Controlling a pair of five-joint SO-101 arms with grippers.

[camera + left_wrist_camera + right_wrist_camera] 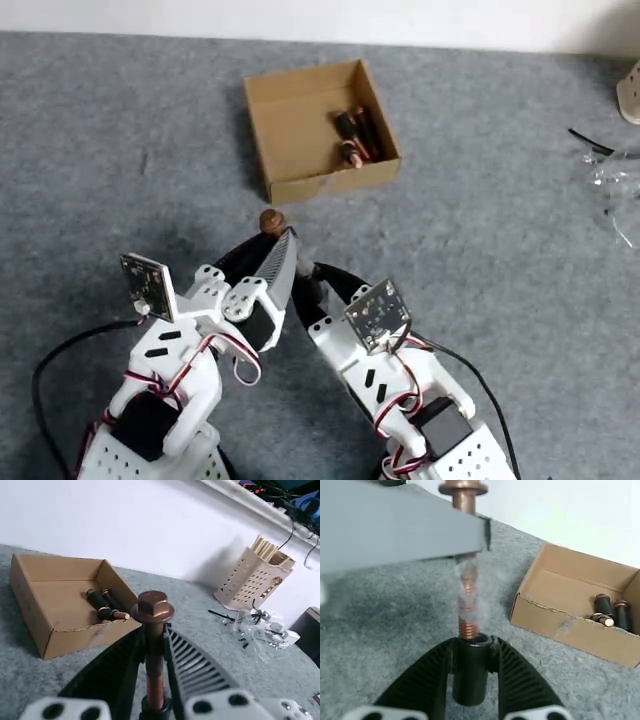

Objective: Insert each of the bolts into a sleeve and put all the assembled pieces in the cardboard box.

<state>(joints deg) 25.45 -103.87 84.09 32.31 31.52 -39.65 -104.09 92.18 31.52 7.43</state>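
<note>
The left pincer (152, 630) clamps a bolt (155, 609) head up, its threaded tip at the mouth of the sleeve (470, 680) gripped by the right pincer (471, 650). Both are just before the cardboard box (330, 183), which holds assembled pieces (358, 135). Open grey worktop (120, 150) lies around. Cable scraps (605, 165) and a slotted holder (252, 577) sit well apart at its edge.

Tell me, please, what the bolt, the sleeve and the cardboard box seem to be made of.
Bolt: metal with a glossy copper-coloured finish, judging by the sheen on its hex head and threads.
Sleeve: smooth dull black, perhaps plastic or coated metal; the look leaves it open.
Cardboard box: brown card, matte, with a ragged edge.
</note>
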